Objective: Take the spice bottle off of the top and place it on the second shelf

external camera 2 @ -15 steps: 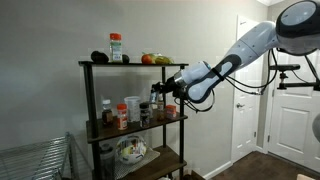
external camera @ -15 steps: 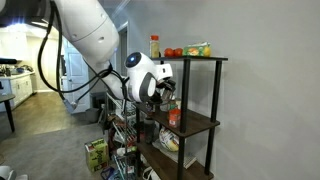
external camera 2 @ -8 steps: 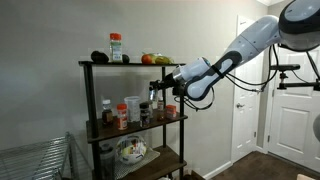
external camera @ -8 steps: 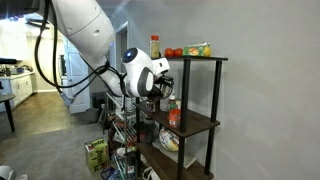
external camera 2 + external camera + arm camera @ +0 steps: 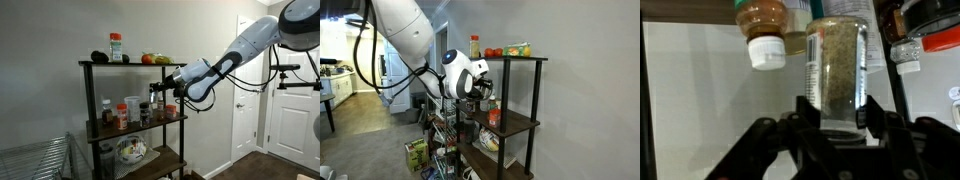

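Pincer (image 5: 840, 105) clamped tight on the spice bottle (image 5: 840, 58), held above the second shelf (image 5: 150, 127), well below the top (image 5: 135, 64). Its long axis runs parallel to the neighbouring jars (image 5: 125, 113), with the board apparently just beneath.

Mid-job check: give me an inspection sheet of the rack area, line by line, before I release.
Surface: second shelf, the dark brown board of the black tube-framed rack, partly occupied.
Job's things: small cylindrical spice bottle with greenish-brown contents, off the top board, held between it and the second shelf; contact with the shelf cannot be told.
Clutter: yellowish-orange bottle with a red cap and red round fruits on top; red-lidded jar on the second shelf.
Grippers: black pincer shut on the spice bottle.
Cables: black hose looping beside the arm.
Surroundings: chrome wire rack, white door.
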### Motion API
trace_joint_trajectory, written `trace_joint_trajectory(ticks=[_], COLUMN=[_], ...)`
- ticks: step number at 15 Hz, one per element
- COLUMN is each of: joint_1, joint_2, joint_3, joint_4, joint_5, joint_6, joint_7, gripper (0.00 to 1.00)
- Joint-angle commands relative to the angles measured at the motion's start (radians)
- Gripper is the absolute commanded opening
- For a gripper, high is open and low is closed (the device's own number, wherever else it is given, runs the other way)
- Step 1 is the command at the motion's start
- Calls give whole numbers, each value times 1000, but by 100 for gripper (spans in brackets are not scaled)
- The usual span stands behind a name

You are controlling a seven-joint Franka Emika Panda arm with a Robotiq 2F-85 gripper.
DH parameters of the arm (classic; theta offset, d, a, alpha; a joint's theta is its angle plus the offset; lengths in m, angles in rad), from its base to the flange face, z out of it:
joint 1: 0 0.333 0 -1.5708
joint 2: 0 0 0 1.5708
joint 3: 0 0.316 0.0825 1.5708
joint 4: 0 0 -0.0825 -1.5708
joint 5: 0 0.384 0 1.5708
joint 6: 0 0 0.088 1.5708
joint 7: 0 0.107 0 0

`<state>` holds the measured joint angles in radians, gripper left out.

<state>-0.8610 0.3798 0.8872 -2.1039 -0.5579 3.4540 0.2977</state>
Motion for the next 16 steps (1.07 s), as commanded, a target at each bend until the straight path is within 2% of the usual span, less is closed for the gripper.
trace_joint_trajectory(ticks=[1, 10, 16], joint_1=[-15, -15, 13], joint_2=[-20, -11, 7], joint_3=[3, 6, -30], joint_4=[-60, -131, -32], joint_5=[27, 19, 105], joint_6=[0, -1, 0], joint_7=[-33, -39, -90], gripper=[32, 32, 32])
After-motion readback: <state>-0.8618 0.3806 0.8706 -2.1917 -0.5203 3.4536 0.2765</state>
